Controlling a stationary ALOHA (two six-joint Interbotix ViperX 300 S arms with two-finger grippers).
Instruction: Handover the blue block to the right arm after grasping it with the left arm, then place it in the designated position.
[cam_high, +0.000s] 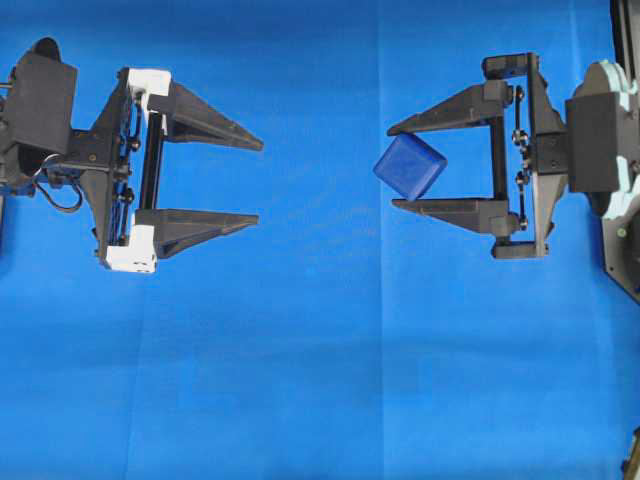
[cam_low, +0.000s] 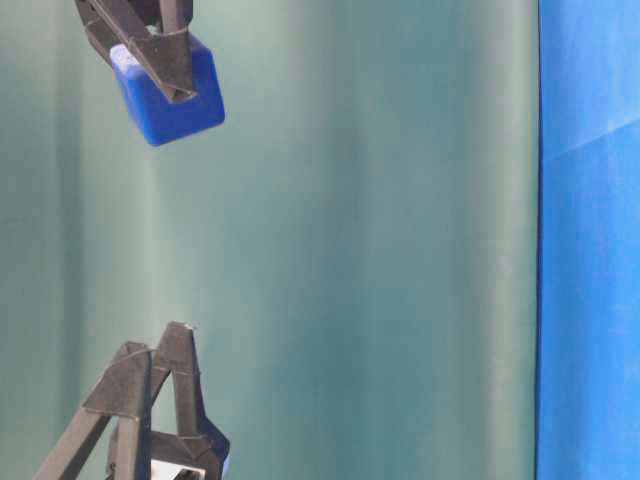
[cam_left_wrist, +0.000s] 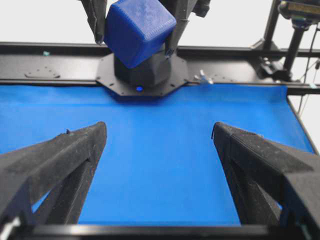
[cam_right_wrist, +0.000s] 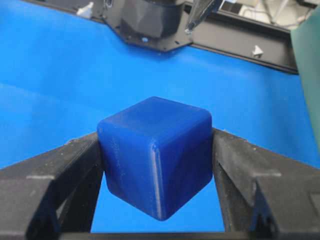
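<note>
One blue block (cam_high: 410, 166) pinched, tilted, between right gripper (cam_high: 391, 166) fingertips; left gripper (cam_high: 259, 181) jaws wide, well apart.

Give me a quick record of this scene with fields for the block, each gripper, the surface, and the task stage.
block: blue block, held above the cloth, tilted
right gripper: shut on the block, pinched between both fingers
left gripper: open, empty, apart from the block
surface: blue cloth
stage: handover done, block not yet placed

Overhead straight down, low side view seemingly sideways, two close wrist views sharing blue block (cam_left_wrist: 139, 30).
</note>
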